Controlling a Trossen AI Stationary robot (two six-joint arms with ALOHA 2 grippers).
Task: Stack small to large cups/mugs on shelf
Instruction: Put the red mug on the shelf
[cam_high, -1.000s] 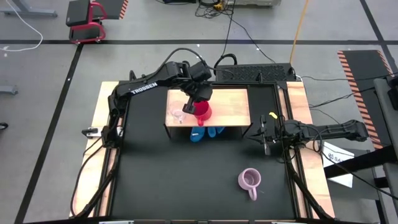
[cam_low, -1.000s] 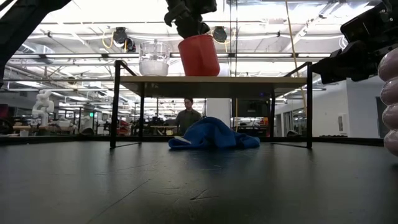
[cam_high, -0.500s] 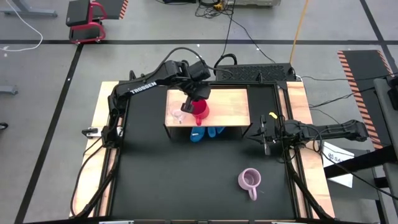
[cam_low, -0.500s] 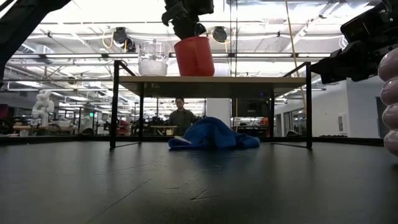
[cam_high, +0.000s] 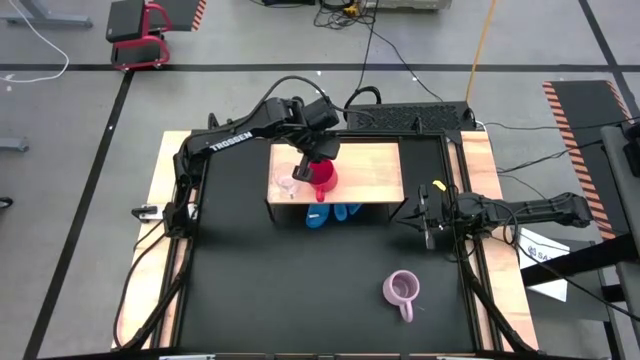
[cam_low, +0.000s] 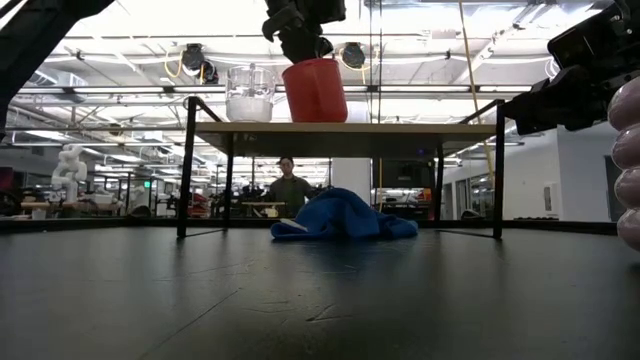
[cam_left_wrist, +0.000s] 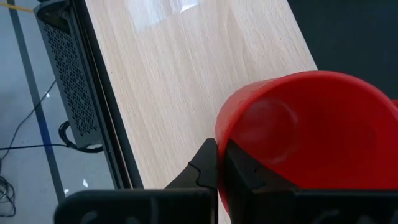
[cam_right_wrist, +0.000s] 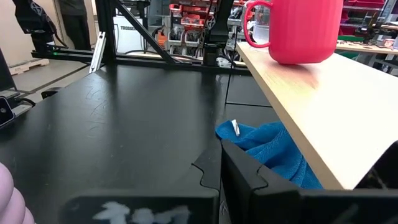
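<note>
Your left gripper (cam_high: 316, 166) is over the shelf (cam_high: 370, 172), its fingers clamped on the rim of the red mug (cam_high: 324, 180); in the left wrist view you see the dark fingers (cam_left_wrist: 239, 177) pinching the red wall just above the light wooden board. From the low view the red mug (cam_low: 314, 91) appears slightly tilted, at the level of the shelf top (cam_low: 345, 128), though you cannot tell whether its base touches the board. Just beside it stands the small clear glass cup (cam_low: 249, 95), upright on the board; from above, the glass (cam_high: 287, 186) sits near the front left corner of the shelf. The lilac mug (cam_high: 401, 290) stands well apart on the black tabletop (cam_high: 280, 290), handle pointing toward the front edge. Your right gripper (cam_high: 427, 222) waits beside the shelf's right end with its fingers closed and nothing between them. A blue cloth (cam_low: 343, 216) lies under the shelf, and a person (cam_low: 290, 187) shows far behind it in the room.
</note>
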